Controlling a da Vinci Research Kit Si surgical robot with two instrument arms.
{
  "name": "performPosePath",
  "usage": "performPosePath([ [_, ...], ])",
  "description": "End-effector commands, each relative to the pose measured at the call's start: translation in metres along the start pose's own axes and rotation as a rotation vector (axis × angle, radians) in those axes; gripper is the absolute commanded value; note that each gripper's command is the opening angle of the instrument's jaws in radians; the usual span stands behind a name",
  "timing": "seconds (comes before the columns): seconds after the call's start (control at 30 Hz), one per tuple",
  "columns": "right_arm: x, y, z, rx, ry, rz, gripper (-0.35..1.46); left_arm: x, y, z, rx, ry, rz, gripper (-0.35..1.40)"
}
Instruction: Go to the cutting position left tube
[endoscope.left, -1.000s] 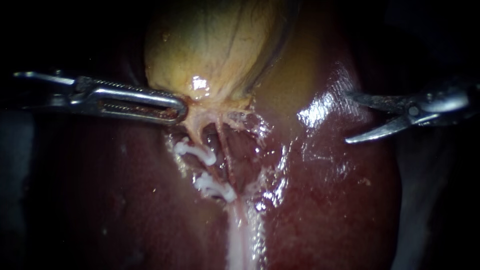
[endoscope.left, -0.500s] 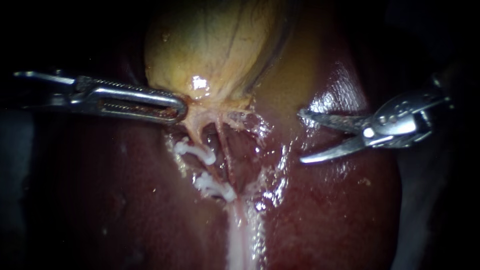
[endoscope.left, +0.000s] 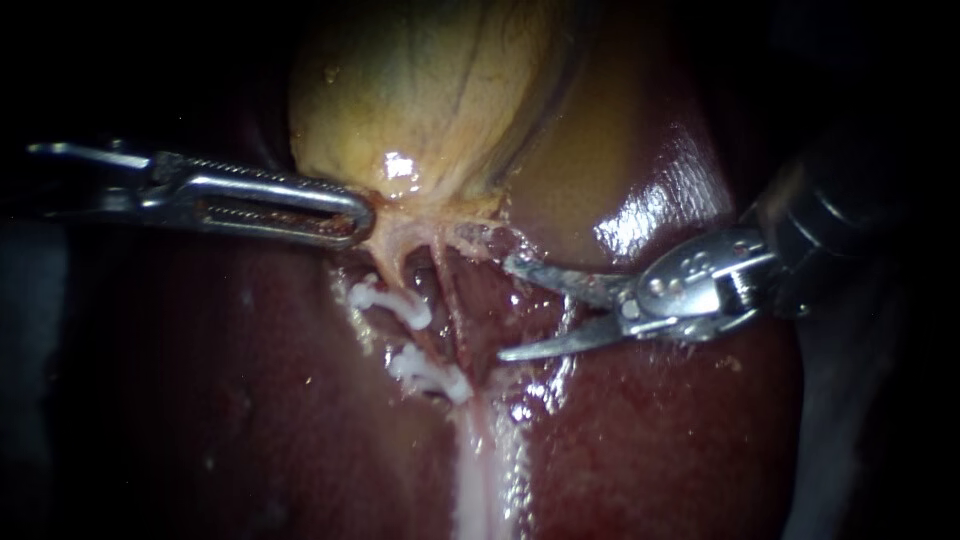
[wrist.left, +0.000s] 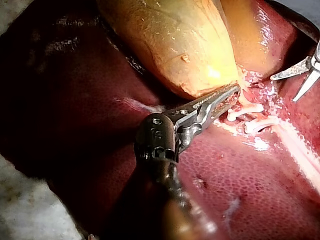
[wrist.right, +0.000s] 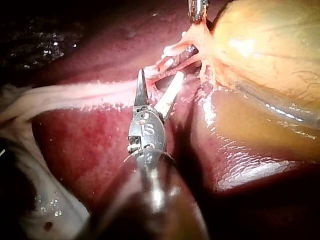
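- The left tube (endoscope.left: 398, 268), a thin pale pink strand, runs down from the gallbladder's neck into the opened hollow in the middle of the liver's surface.
- Two small white plastic clips sit across it, the upper white clip (endoscope.left: 392, 303) and the lower white clip (endoscope.left: 430, 375), with a short bare stretch of tube between them.
- Just beside it, on the side nearer the right instrument, lies the right tube (endoscope.left: 452, 305), a thinner reddish strand.
- The right instrument (endoscope.left: 505, 308) (wrist.right: 160, 75), a silver pair of curved blades on a dark shaft, lies over the right part of the liver's surface.
- Its blades are spread wide and grip nothing. The tips point into the hollow, close to the right tube, with the left tube beyond. Whether a blade touches tissue cannot be told.
- The left instrument (endoscope.left: 350, 215) (wrist.left: 231, 94), a slender silver grasper with slotted, toothed jaws, has its jaws closed on the pale tissue at the gallbladder's neck, just above the upper white clip.
- The gallbladder (endoscope.left: 420, 100), a swollen yellow-tan sac, rests on the liver (endoscope.left: 650, 430), which is dark red and glossy.
- A whitish band of tissue (endoscope.left: 480, 470) runs from the lower white clip toward the liver's near edge.
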Motion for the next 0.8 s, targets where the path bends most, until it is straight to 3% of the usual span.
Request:
performPosePath([
  [0.03,-0.0001,-0.0001,0.0004,0.005,-0.001,-0.004,1.41,0.0,0.0,0.0,0.0,0.0,0.0,-0.35],
  [0.37,-0.0012,-0.0011,0.0037,0.04,-0.014,0.011,1.41,0.0,0.0,0.0,0.001,0.0,0.0,-0.35],
  [0.8,-0.0023,-0.0014,0.0062,0.055,-0.032,0.034,1.41,0.0,0.0001,0.0,0.001,0.001,0.0,-0.35],
])
